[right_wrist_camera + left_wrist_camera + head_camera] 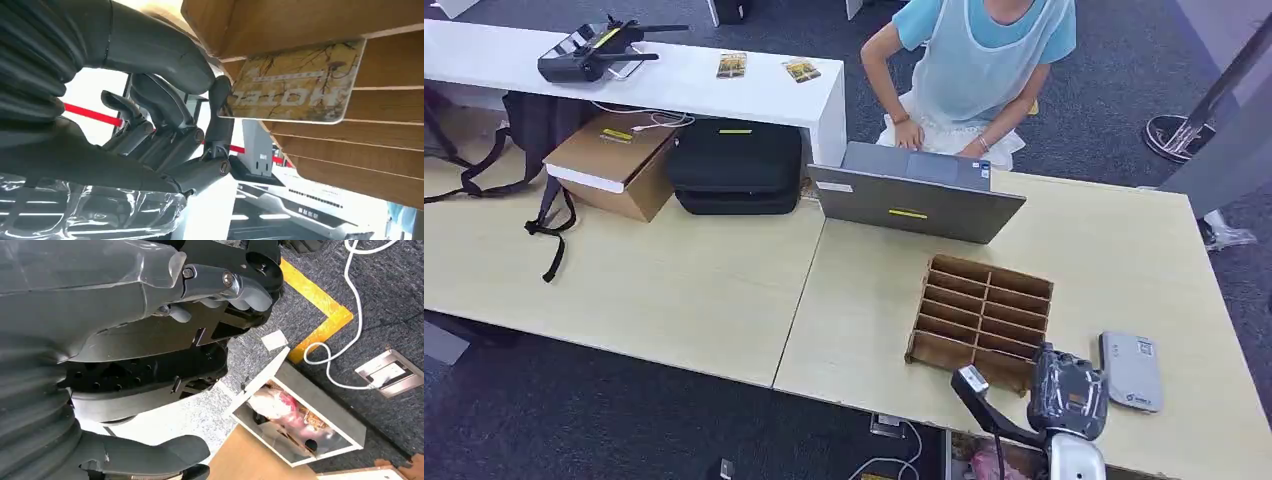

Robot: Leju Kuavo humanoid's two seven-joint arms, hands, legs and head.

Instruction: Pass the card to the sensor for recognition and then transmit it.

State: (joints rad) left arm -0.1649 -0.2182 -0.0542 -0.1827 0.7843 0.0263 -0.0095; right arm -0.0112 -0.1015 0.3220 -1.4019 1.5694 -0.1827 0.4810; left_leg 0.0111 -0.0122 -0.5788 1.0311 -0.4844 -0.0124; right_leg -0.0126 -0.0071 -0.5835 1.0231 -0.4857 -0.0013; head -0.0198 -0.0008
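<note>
Right wrist view: right robot hand (165,125) pinches card (295,82) in wooden rack (350,150).

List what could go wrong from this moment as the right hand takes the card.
The right hand pinches the card only at one corner, so it may twist or slip. The card sits against the wooden rack, which looks light; pulling may snag the card or drag the rack. The laptop stands just behind the rack.
</note>
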